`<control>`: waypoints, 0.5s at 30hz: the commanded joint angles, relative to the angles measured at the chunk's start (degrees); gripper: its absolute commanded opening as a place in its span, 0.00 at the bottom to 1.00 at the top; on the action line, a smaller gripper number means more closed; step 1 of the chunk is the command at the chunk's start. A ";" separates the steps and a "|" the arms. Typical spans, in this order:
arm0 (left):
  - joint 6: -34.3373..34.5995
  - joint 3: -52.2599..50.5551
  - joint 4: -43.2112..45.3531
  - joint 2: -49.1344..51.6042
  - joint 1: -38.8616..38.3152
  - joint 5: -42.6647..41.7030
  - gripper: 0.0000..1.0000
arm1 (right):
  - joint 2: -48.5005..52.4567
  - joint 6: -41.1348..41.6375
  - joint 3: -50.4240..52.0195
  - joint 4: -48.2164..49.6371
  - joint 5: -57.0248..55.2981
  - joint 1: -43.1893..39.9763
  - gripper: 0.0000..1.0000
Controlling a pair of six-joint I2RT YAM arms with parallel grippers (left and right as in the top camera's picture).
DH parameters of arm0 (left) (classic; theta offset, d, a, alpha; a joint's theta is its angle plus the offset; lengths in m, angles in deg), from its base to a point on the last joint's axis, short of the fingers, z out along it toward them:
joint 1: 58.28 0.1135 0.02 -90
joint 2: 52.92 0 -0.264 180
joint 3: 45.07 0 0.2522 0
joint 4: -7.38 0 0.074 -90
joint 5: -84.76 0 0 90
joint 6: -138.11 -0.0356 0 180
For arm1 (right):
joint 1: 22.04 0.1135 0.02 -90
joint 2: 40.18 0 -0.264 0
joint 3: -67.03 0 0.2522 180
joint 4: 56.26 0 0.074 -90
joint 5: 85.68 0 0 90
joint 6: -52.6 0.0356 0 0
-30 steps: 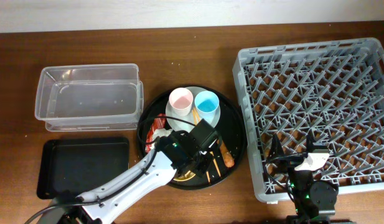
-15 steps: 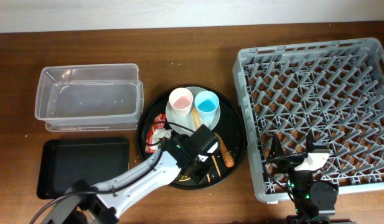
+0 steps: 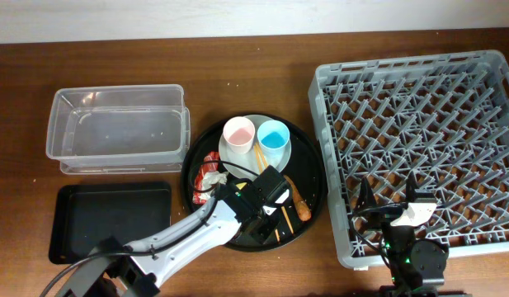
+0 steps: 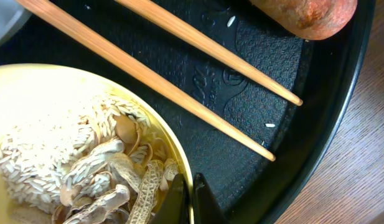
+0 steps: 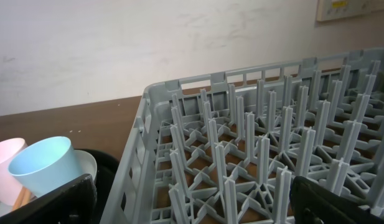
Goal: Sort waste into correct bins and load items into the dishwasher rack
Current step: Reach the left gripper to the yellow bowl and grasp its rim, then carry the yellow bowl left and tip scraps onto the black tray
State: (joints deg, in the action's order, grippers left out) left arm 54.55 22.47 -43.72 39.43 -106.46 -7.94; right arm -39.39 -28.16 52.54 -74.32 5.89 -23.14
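The large square grey plastic dishwasher rack [image 3: 415,148] fills the table's right side, and its near edge is partly covered by the right arm. To the left lie the clear rectangular plastic tub [image 3: 118,128] and, nearer the camera's bottom edge, the shallow black rectangular tray [image 3: 110,219].

Between these bins and the rack sits the round black tray [image 3: 313,169], which carries all the tableware and waste. On its far part a pale round plate [image 3: 247,154] bears the small pink cup [image 3: 238,132] and the small blue cup [image 3: 273,134], both upright with mouths up. The yellow bowl [image 4: 173,146] is hidden under the left arm from overhead. In the left wrist view it is cut off by the frame and holds white rice and brown peanut-like shells [image 4: 104,177].

The two wooden chopsticks [image 4: 154,84] lie parallel on the round tray beside the bowl. Their long axis runs from upper left to lower right in the wrist view, with the tips at the lower right. The orange-brown carrot-like stick [image 3: 298,202] lies lengthways toward the tray's near rim. The shiny red wrapper [image 3: 208,171] sits at the tray's left edge, with something white beside it that is too small to make out.

The left gripper [image 4: 190,186] is clenched on the bowl's rim. The right gripper [image 5: 192,208] hangs over the rack's near edge with its fingers spread wide and holding nothing.
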 commanded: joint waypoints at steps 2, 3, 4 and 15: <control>-0.31 0.76 -1.66 0.26 -0.13 1.33 0.01 | -0.44 0.22 0.42 -0.02 0.13 -0.48 0.98; -0.31 1.36 -2.91 0.09 -0.13 3.15 0.01 | -0.44 0.22 0.42 -0.02 0.13 -0.48 0.98; -0.31 2.21 -4.52 -0.20 -0.13 4.74 0.01 | -0.44 0.22 0.42 -0.04 0.13 -0.48 0.98; 6.88 14.43 -24.15 -9.03 11.08 5.49 0.00 | -0.44 0.22 0.42 -0.02 0.13 -0.48 0.98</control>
State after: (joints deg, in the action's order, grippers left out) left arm 56.89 35.63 -64.73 34.27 -100.61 -3.24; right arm -39.39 -28.18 52.54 -74.30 5.89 -23.14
